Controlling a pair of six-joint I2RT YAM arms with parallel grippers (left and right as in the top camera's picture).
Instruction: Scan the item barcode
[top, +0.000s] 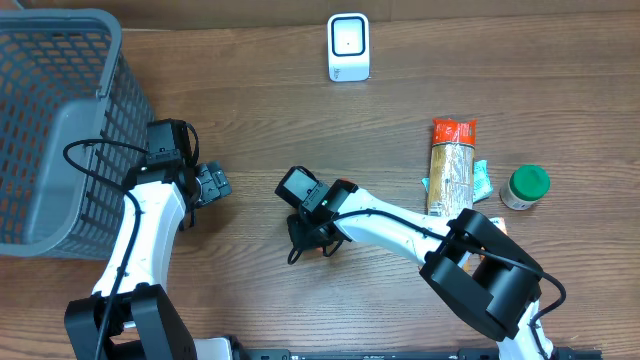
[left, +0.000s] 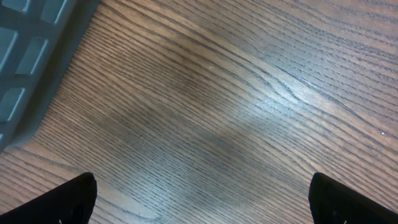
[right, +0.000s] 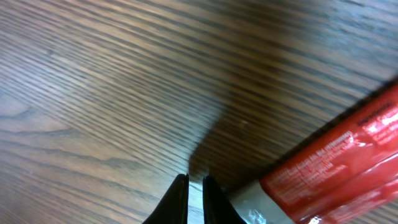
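jaws: right pair (right: 194, 199) nearly touching beside a red packet (right: 336, 168), left pair (left: 205, 202) spread near the basket (left: 25, 56).

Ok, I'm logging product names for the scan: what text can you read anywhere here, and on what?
Nothing reads clearly.
Red wrapper, right wrist view: white print, too blurred.
Long packet and green-lidded jar, overhead: labels too small.
White scanner: no text visible.
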